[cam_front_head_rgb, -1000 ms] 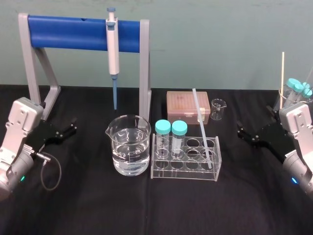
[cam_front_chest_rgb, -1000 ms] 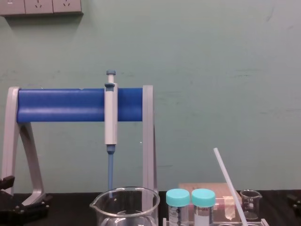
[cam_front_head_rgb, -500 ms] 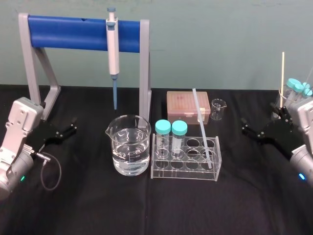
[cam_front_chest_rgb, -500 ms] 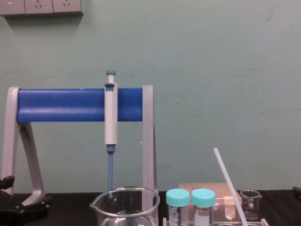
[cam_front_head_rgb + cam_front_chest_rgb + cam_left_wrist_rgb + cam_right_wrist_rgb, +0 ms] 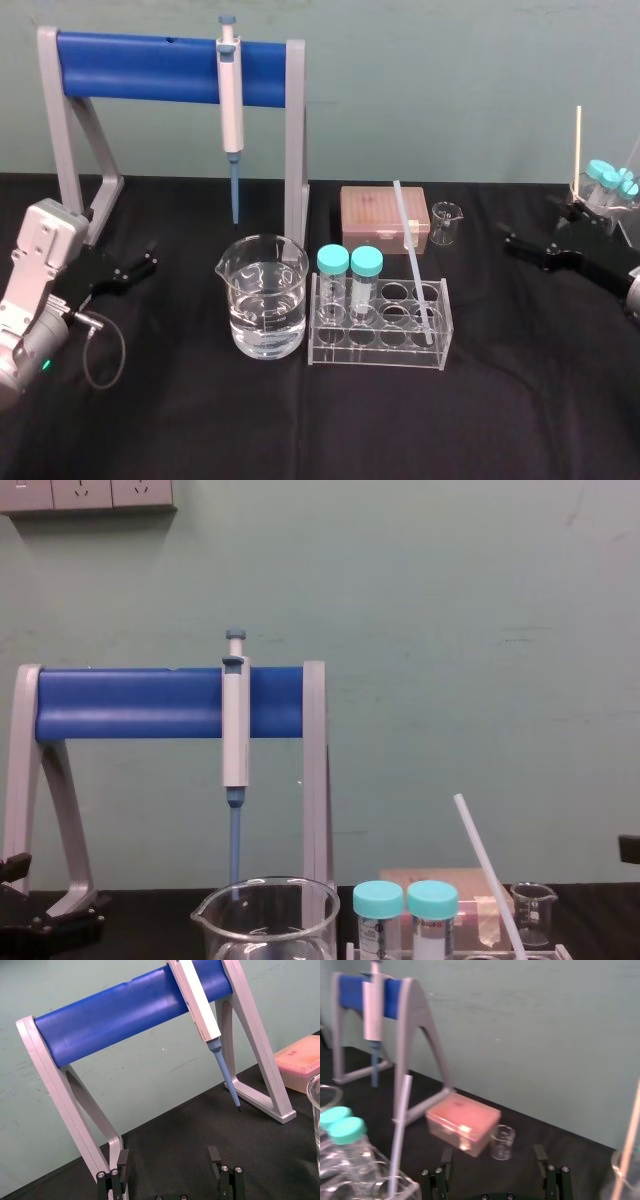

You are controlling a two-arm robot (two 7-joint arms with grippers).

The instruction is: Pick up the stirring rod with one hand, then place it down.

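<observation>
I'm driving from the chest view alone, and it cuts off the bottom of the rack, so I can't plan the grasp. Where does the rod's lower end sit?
Observer: In the head view, the rod stands tilted with its lower end in the rack's right-end hole.
Operator: Where's the right end effector?
Observer: The right end effector hangs right of the rack, apart from the rod, and its wrist view shows it open wide.
Operator: And the left one?
Observer: The left end effector is parked open near the stand's left leg.
</observation>
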